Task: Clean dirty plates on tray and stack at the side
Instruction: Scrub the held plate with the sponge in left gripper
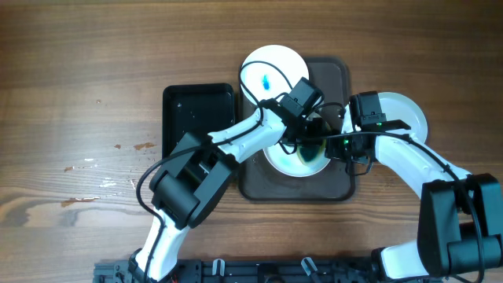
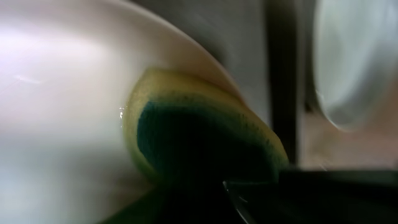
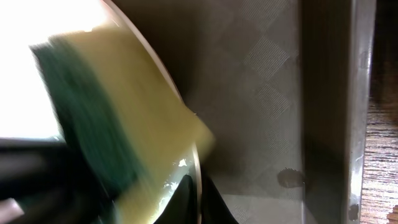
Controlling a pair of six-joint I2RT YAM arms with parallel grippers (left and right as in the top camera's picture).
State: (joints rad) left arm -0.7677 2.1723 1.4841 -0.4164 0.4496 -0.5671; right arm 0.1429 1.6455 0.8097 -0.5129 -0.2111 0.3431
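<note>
Wooden tabletop. Brown tray at centre, with a smaller black tray just beside it on its left. Middle plate lies on the brown tray. Left fingers are closed on a yellow-green sponge pressed to the middle plate. Right fingers are narrow at that plate's rim. Smeared plate, marked blue, overlaps the tray's far corner. Plain plate rests on the tabletop beside the tray.
</note>
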